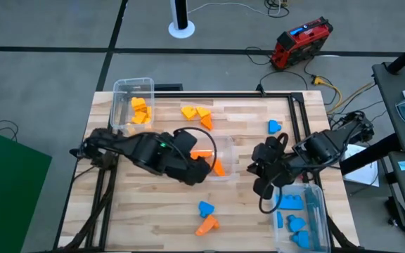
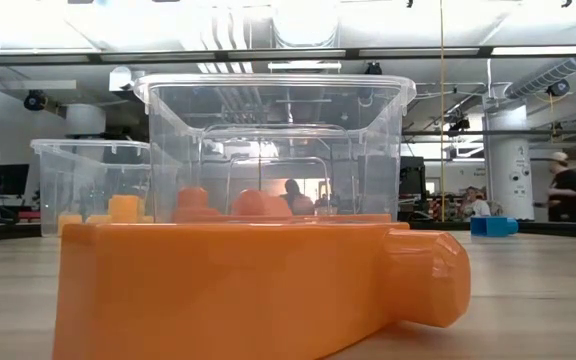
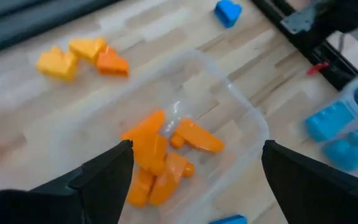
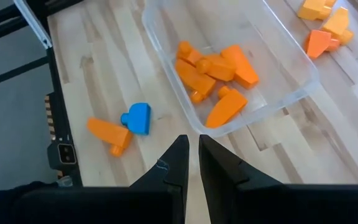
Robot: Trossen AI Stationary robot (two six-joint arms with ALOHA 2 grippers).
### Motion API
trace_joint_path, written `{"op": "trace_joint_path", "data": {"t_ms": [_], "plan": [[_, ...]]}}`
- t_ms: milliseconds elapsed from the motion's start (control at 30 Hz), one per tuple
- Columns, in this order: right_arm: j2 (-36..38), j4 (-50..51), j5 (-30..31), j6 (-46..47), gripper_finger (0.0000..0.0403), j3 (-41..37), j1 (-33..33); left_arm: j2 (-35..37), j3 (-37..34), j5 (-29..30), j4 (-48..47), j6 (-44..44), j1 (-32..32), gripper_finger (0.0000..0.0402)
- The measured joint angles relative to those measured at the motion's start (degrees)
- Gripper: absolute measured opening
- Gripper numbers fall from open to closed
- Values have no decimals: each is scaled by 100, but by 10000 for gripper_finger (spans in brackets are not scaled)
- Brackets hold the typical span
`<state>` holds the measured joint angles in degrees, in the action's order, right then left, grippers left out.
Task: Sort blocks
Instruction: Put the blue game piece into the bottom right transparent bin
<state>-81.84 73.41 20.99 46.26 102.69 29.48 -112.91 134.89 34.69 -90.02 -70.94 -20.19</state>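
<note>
The sorting is well under way but not finished. Three clear bins hold blocks by colour. The bin at the far left corner [image 1: 132,98] contains yellow blocks [image 1: 140,111]. The middle bin [image 1: 225,151] holds several orange blocks [image 4: 213,74], and the bin at the near right corner [image 1: 313,211] holds blue blocks [image 1: 292,202].

Some blocks remain loose on the wooden table [image 1: 139,211]. A small group of yellow and orange pieces [image 1: 197,114] lies at the far side, between the yellow bin and the middle bin. One blue block [image 1: 274,127] sits alone toward the far right. Near the front edge, a blue block [image 1: 206,209] touches an orange block [image 1: 207,225] (this orange one fills most of the low view, because it lies just in front of that camera).

The left gripper [image 3: 191,168] hovers above the middle bin with its fingers spread wide and nothing between them, so the orange blocks lie directly under it. The right gripper [image 4: 191,152] is just beside the middle bin on the right side, near the blue bin; its fingers are pressed nearly together and hold nothing.

As a judgement, about five or six loose pieces are left to sort, and each colour has its bin already.
</note>
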Motion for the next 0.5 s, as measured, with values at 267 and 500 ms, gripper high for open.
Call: {"op": "trace_joint_path", "data": {"t_ms": [267, 500], "plan": [[2, 7, -41, 254, 28, 0, -402, 638, -2, 394, 0, 1410, 109, 326], [2, 7, -42, 339, 28, 0, -1354, 1208, -97, 681, -2, 2774, 365, 326]]}}
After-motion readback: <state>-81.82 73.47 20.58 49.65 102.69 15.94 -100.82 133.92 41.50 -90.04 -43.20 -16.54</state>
